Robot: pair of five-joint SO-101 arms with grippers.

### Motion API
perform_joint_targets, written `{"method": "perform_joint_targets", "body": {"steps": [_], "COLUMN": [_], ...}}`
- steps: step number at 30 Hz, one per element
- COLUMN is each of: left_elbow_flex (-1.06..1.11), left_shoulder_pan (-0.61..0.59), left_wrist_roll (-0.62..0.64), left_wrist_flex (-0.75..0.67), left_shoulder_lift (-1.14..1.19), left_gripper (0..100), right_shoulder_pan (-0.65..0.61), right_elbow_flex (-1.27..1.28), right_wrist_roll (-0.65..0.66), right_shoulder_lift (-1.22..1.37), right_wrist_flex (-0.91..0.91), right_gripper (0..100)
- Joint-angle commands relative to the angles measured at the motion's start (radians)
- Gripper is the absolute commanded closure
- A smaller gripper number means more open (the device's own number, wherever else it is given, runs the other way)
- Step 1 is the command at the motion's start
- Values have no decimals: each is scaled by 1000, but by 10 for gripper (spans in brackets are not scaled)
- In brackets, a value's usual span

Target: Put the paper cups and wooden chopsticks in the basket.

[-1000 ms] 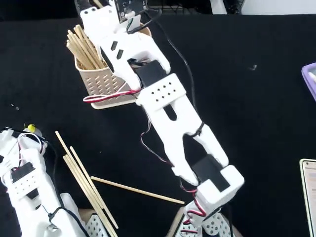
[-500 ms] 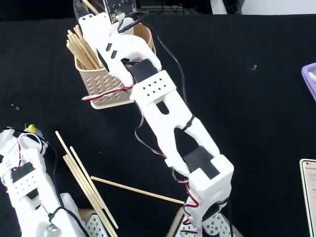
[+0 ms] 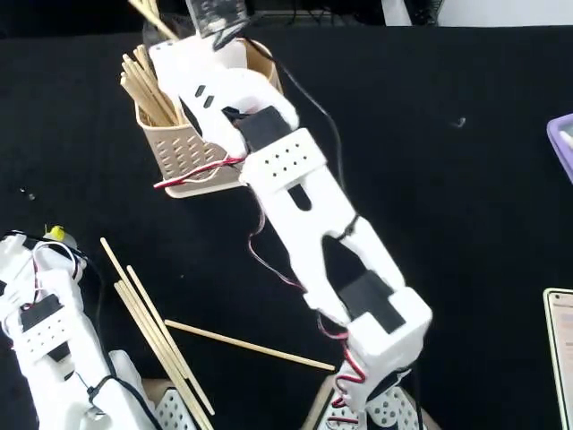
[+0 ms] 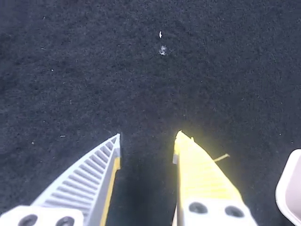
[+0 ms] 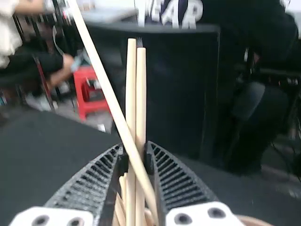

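A beige perforated basket (image 3: 183,148) stands at the far left of the black table, with a bundle of wooden chopsticks (image 3: 148,85) leaning in it and a brown paper cup (image 3: 261,61) in its right side. My right arm (image 3: 304,206) stretches over the basket. Its gripper (image 5: 135,157) is shut on a few chopsticks (image 5: 135,89), two upright and one slanting across them. Several loose chopsticks (image 3: 152,327) lie at the near left, one apart from them (image 3: 251,347). My left gripper (image 4: 148,139) hangs open over bare black cloth, with its arm (image 3: 45,340) at the near left corner.
A purple container (image 3: 562,141) pokes in at the right edge, and a white card (image 3: 560,333) lies below it. A red wire (image 3: 192,172) loops against the basket's front. The right half of the table is bare black cloth.
My right arm has come down a little over the basket, lowering the held chopsticks. The left arm and the loose chopsticks have stayed put.
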Motion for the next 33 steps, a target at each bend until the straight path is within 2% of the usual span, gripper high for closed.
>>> {"method": "perform_joint_targets", "body": {"steps": [1,6,12,15,22,26,33], "left_elbow_flex": [-44,-44,-44,-44,-35,-35,-35], "left_shoulder_pan": [12,12,12,12,12,12,12], "left_wrist_roll": [-12,-12,-12,-12,-12,-12,-12], "left_wrist_flex": [-18,-18,-18,-18,-52,-61,-61], "left_shoulder_lift": [-18,-18,-18,-18,-15,-9,-9], "left_gripper": [810,810,809,809,809,809,809], "right_shoulder_pan": [9,-31,-55,-58,-60,-110,-203], "right_elbow_flex": [8,166,394,463,536,607,920], "right_wrist_roll": [-28,-20,-18,37,57,57,58], "right_shoulder_lift": [-145,-245,-344,-351,-403,-515,-791], "right_wrist_flex": [-5,-83,-270,-342,-353,-353,-351], "right_gripper": [988,988,988,988,988,988,988]}}
